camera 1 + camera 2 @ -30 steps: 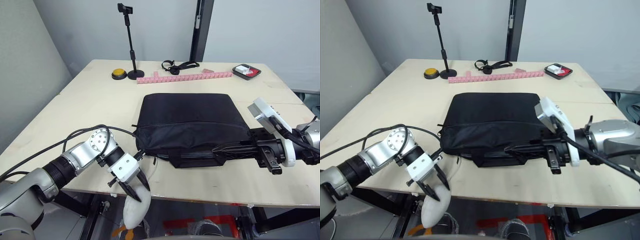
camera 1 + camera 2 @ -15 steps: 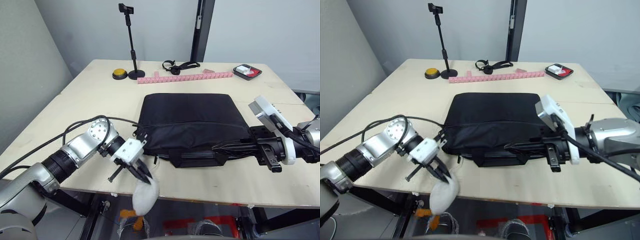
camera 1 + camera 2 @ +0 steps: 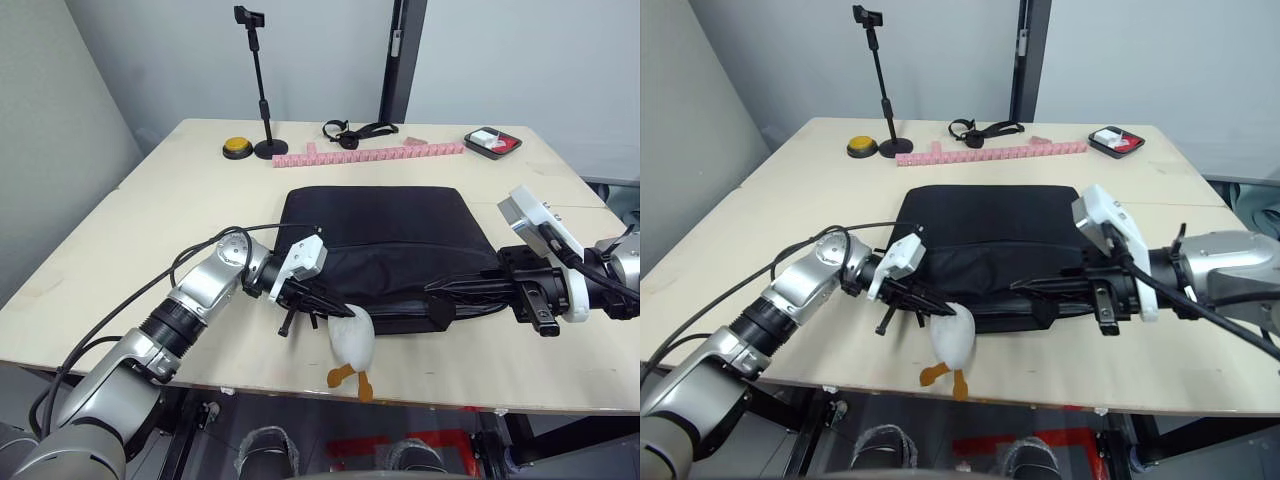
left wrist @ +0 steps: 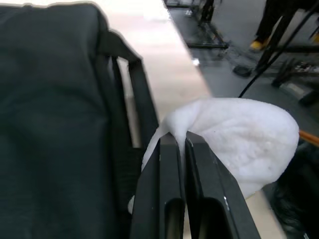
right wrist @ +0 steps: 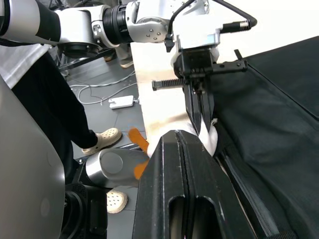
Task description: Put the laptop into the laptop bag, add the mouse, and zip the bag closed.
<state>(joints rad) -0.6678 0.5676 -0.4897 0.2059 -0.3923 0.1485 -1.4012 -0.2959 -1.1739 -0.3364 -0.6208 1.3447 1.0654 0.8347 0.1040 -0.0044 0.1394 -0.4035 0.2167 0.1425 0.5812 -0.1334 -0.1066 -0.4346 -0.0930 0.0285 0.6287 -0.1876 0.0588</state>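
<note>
Laptop bag [image 3: 385,235]: contents hidden by closed black fabric; near edge partly covered by right gripper [image 3: 432,291]; white duck toy [image 3: 351,342]: head hidden, top pinched inside left gripper [image 4: 175,142].

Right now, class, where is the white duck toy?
In the left eye view the duck toy hangs at the table's near edge, pinched by the left gripper, just in front of the bag.
</note>
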